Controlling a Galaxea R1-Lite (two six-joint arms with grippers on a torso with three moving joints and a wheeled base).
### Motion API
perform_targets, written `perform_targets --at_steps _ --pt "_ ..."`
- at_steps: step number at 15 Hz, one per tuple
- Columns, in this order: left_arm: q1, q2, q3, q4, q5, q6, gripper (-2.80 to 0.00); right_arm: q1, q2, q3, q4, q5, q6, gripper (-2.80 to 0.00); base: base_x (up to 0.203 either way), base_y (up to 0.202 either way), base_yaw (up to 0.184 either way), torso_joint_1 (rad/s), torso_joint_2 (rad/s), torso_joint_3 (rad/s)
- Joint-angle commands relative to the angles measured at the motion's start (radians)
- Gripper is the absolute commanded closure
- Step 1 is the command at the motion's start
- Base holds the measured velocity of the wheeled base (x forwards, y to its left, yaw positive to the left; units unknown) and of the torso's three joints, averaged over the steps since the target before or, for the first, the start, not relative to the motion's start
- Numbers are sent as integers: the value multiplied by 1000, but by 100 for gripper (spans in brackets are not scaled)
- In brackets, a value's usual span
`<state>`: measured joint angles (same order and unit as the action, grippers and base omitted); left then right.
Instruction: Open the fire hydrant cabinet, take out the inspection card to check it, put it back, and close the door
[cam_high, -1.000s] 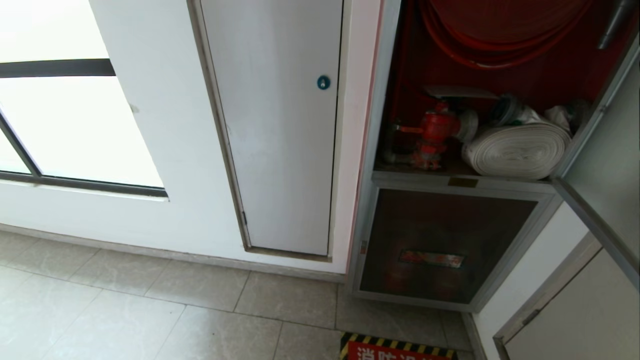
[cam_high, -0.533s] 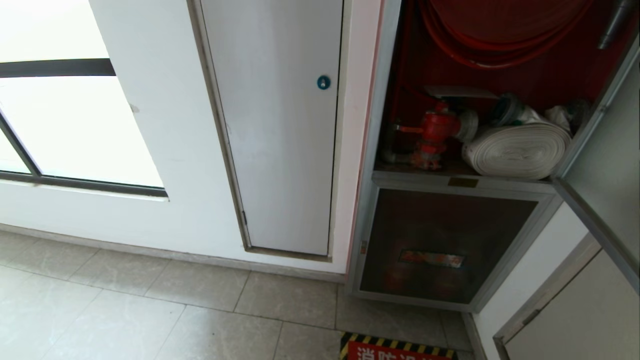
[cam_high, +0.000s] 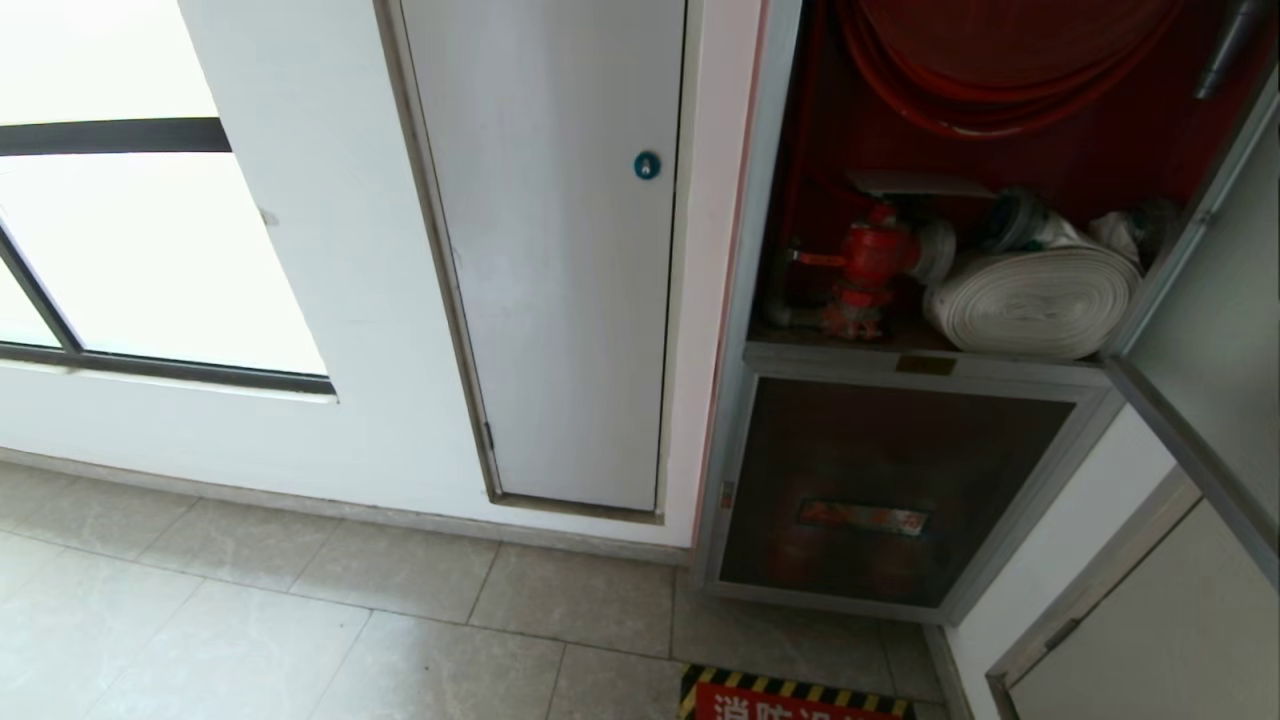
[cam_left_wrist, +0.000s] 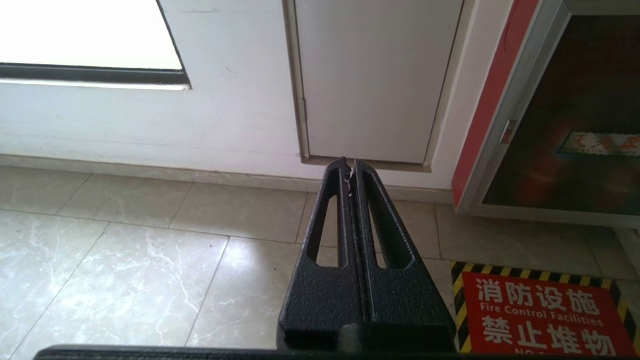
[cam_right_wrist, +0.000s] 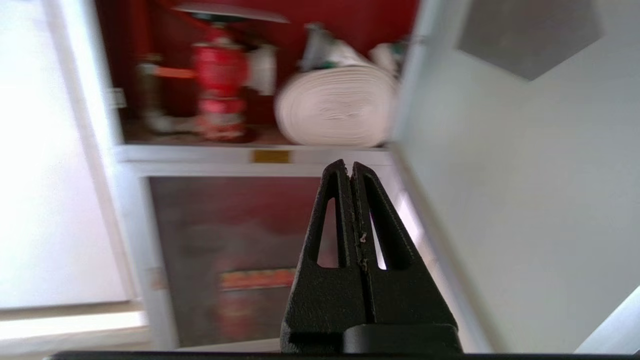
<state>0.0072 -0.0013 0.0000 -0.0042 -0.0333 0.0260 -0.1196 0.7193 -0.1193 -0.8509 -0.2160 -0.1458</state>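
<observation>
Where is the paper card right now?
The inspection card lies flat on top of the red valve, inside the open fire hydrant cabinet on the head view's right, left of the white rolled hose.

Above the white rolled hose (cam_high: 1035, 300) the fire hydrant cabinet (cam_high: 760, 300) is left unblocked, flanked rightward by the opened door (cam_high: 1215, 330).

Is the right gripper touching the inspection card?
Apart. The right wrist view shows the right gripper shut and empty, out in front of the cabinet, while the card lies atop the red valve.
</observation>
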Motion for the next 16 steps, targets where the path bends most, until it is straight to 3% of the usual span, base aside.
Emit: perform_targets --at_steps 1,4,7,11,16 --pt "0 1 0 0 0 0 0 60 -197 37 72 -3 10 0 0 0 0 0 0 0" --pt "0 1 0 0 0 0 0 60 -352 48 239 -5 52 0 0 0 0 0 0 0" --pt "0 1 0 0 0 0 0 77 -495 56 493 2 111 0 0 0 0 0 0 0" --pt "0 1 0 0 0 -1 0 115 -685 56 698 81 135 0 0 0 0 0 0 0" --pt "0 1 0 0 0 -1 0 120 -718 119 805 186 211 0 0 0 0 0 0 0"
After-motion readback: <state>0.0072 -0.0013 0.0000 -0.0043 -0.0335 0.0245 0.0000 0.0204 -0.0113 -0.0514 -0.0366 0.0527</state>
